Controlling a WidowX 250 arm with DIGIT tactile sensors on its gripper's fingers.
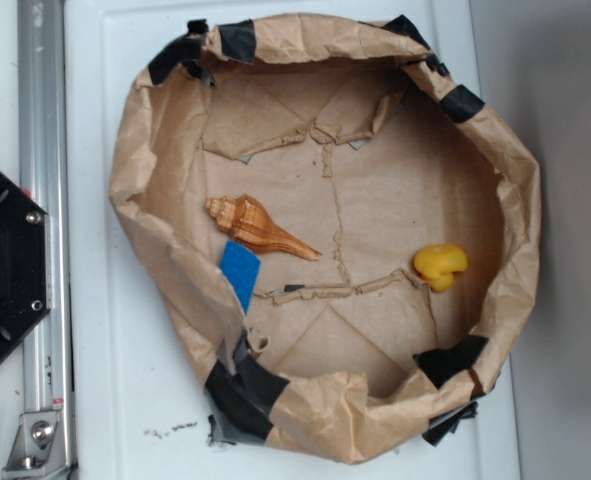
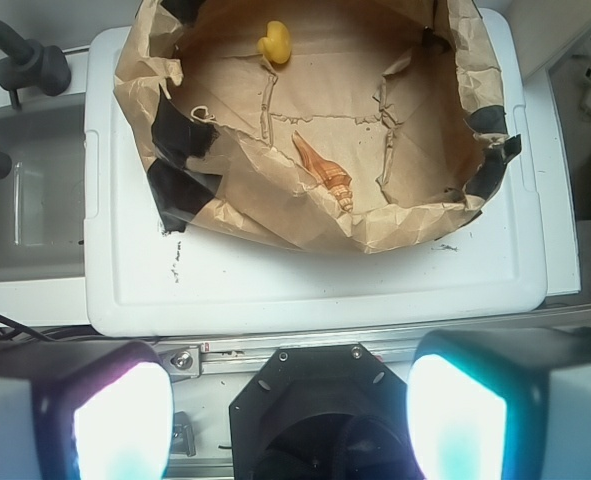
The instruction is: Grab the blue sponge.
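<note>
The blue sponge (image 1: 240, 273) lies flat on the floor of the crumpled brown paper basin (image 1: 135, 150), out toward eight o'clock in the overhead view, tucked right under the inner slope of the paper wall. The tan seashell (image 1: 260, 228) sits just beside it, its pointed tail running past the sponge's upper corner — near enough that I can't tell whether the two touch. The yellow duck (image 1: 440, 265) is well apart, over at three o'clock. From the wrist camera the gripper (image 2: 290, 420) is high and back over the black base (image 2: 325, 420), nowhere near the basin; its two fingers (image 2: 455, 415) glow at the bottom corners of that view with a wide gap between them, so the jaws stand apart and hold nothing. In that same view the sponge is hidden behind the near paper wall, and only the shell and duck show. That is where I'd expect trouble: coming in over the rim, a finger could catch the folded paper edge and drag or crush the wall down onto the sponge. The sponge is thin and flat against the floor, so pads closing too high would slip off it — and closing wide could snag the shell's tail instead, or knock it across the sponge.
</note>
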